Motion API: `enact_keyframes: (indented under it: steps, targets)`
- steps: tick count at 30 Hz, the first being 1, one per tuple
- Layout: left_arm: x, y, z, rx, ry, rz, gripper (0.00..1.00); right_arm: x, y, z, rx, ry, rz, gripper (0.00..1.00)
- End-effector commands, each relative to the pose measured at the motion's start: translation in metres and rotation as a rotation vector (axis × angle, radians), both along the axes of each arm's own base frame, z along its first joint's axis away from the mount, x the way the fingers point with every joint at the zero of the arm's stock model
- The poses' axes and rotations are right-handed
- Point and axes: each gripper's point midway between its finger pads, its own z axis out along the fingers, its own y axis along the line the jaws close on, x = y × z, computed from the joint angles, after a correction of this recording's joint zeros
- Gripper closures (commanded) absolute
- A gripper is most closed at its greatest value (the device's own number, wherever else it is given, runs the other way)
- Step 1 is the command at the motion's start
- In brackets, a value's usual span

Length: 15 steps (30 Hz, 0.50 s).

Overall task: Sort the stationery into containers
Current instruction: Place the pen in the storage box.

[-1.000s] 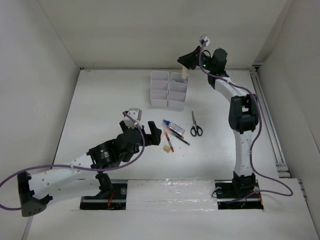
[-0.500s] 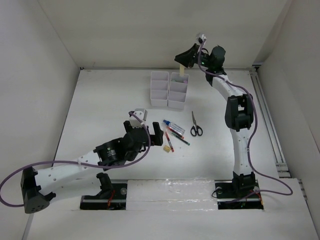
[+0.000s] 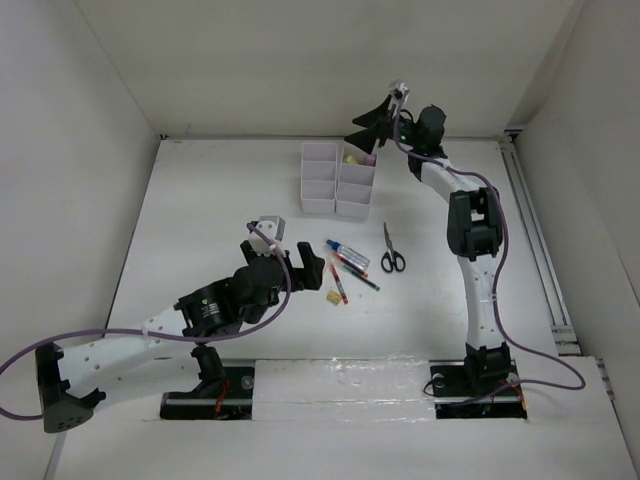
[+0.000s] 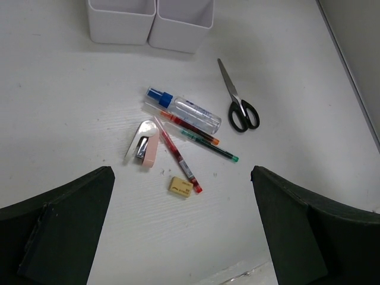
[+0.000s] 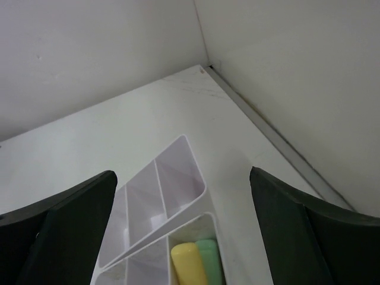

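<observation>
The white organizer tray (image 3: pixel 318 205) stands at the back middle of the table. My right gripper (image 3: pixel 362 128) hangs open just above its far right compartment, where a yellow highlighter (image 5: pixel 189 264) and a green highlighter (image 5: pixel 209 256) stand side by side. Nothing is between its fingers. On the table lie a blue-capped clear bottle, black-handled scissors (image 4: pixel 237 101), a red pen (image 4: pixel 177 155), a green-tipped pen (image 4: pixel 211 146) and a yellow eraser (image 4: pixel 180 186). My left gripper (image 3: pixel 290 262) hovers open to the left of this pile, empty.
A small pink and silver item (image 4: pixel 145 148) lies left of the red pen. The tray's near walls (image 4: pixel 122 27) show at the top of the left wrist view. White enclosure walls close in the table, with a rail (image 3: pixel 535 230) along the right edge.
My right gripper has opened and the yellow highlighter has gone from its fingers down into the far right compartment. The left arm has hardly shifted.
</observation>
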Motion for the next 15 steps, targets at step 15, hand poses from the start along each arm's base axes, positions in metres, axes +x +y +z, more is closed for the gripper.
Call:
enact_keyframes:
  steps: [15]
  targets:
    - [0.008, -0.004, 0.013, -0.033, 0.085, 0.120, 0.00, -0.142, -0.047, 0.108, 0.061, 0.006, -0.166, 0.00]
